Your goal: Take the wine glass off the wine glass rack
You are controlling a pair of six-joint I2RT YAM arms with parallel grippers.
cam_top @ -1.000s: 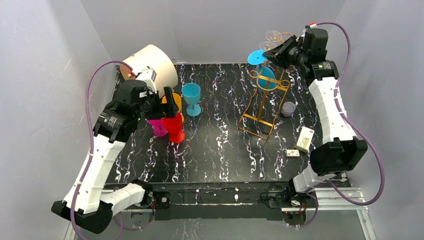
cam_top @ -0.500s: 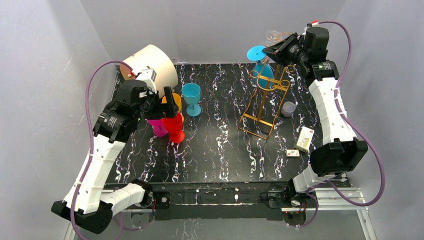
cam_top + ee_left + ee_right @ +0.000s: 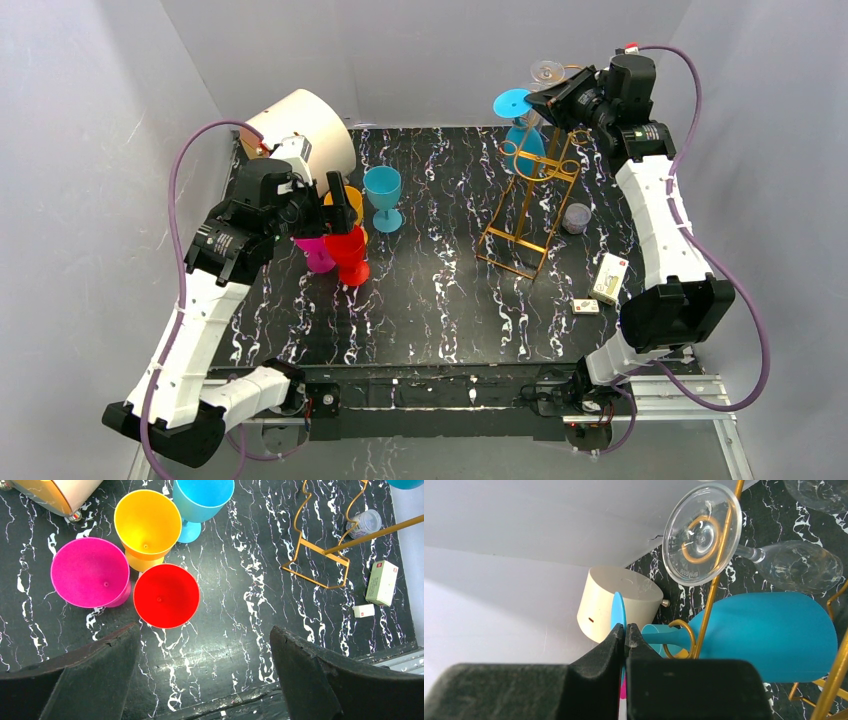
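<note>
The right gripper (image 3: 625, 630) is closed. Its two black fingers pinch the thin round foot of the teal plastic wine glass (image 3: 769, 635), which shows edge-on between the pads. The glass hangs inverted at the top of the gold wire wine glass rack (image 3: 528, 205). In the top view the foot is uppermost and to the left, and the bowl sits lower, against the rack's loops. The long axis runs from the gripped foot through the stem to the bowl and is tilted off vertical. In the right wrist view it lies nearly level, with the mouth pointing away from the gripper. The stem passes through a curled gold loop, so the glass is not off the rack. Just beside it, a clear wine glass (image 3: 702, 532) hangs from the same rack.

The rack stands at the far right of the black white-veined table (image 3: 430, 290). A small clear jar (image 3: 576, 217) and a white box (image 3: 610, 277) lie near its base.

The left gripper (image 3: 204, 630) is spread wide and holds nothing. It hovers above a pink cup (image 3: 89, 572), a red cup (image 3: 166, 596) and an orange cup (image 3: 147, 525). A light blue goblet (image 3: 383, 190) stands just beyond them.
</note>
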